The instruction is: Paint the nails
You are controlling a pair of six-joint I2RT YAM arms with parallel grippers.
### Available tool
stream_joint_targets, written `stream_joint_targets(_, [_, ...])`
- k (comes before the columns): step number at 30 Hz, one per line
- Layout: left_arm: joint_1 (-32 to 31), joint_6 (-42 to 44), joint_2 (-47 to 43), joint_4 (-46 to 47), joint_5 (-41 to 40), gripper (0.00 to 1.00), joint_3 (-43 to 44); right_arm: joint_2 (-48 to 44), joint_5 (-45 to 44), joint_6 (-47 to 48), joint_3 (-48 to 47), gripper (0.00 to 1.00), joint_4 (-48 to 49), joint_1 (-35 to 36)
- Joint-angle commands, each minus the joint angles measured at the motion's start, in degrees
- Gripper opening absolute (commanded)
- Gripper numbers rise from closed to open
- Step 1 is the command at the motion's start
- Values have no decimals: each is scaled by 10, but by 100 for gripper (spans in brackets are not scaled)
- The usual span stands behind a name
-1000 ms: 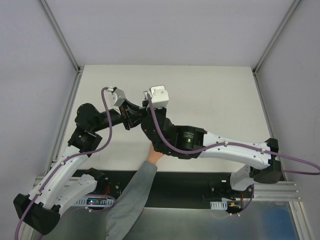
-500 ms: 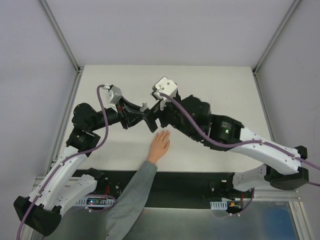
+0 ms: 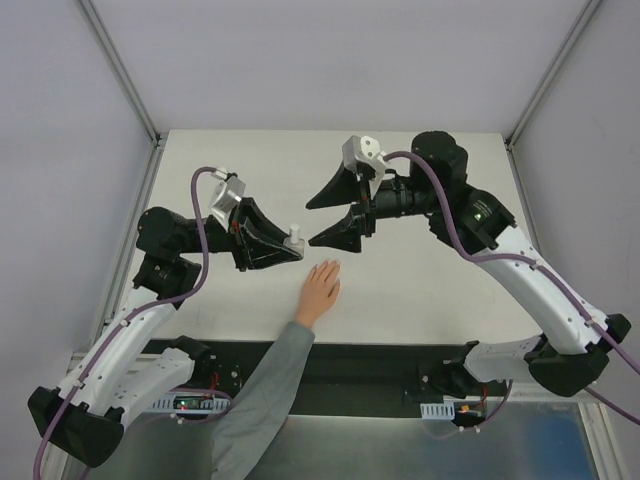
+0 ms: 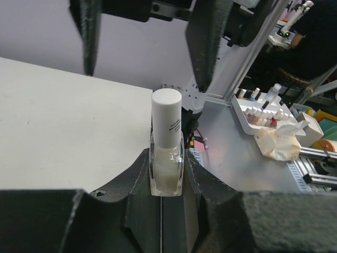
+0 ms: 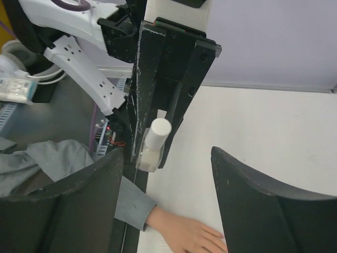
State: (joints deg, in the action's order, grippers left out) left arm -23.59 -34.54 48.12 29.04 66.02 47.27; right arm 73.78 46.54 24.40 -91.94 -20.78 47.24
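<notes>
My left gripper (image 3: pixel 285 243) is shut on a small translucent whitish bottle (image 4: pixel 167 158) with a white cap (image 4: pixel 167 115), held upright between its fingers. My right gripper (image 3: pixel 310 224) hangs open just right of the cap, its two dark fingers (image 5: pixel 79 211) wide apart, nothing between them. A pale hand (image 3: pixel 322 285) with a grey sleeve (image 3: pixel 268 385) lies flat on the table below both grippers. The nails (image 3: pixel 330 265) at its fingertips are too small to make out; in the right wrist view the hand (image 5: pixel 184 232) is partly behind my finger.
The white table (image 3: pixel 420 290) is bounded by metal rails at left and right. A black strip with the arm bases runs along the near edge (image 3: pixel 380 365). Off the table, a tray of small bottles (image 4: pixel 258 110) stands on a metal bench.
My right arm has drawn back up and to the right from over the hand, and its jaws have opened wide. The left gripper keeps hold of the bottle, shifted slightly.
</notes>
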Motion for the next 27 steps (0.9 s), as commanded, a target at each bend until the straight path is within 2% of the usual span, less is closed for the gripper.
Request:
stream_joint_targets(1, [-1, -35, -18, 70, 51, 0, 11, 34, 169, -40, -8, 69, 86, -15])
stream_joint_targets(4, [-1, -37, -14, 80, 56, 0, 12, 51, 192, -85, 4, 68, 148, -14])
stream_joint_targets(11, [-1, -43, -12, 97, 57, 0, 12, 75, 232, -137, 11, 54, 225, -14])
stream_joint_targets(27, [-1, -67, 0, 137, 61, 0, 12, 99, 278, -186, 16, 42, 283, -10])
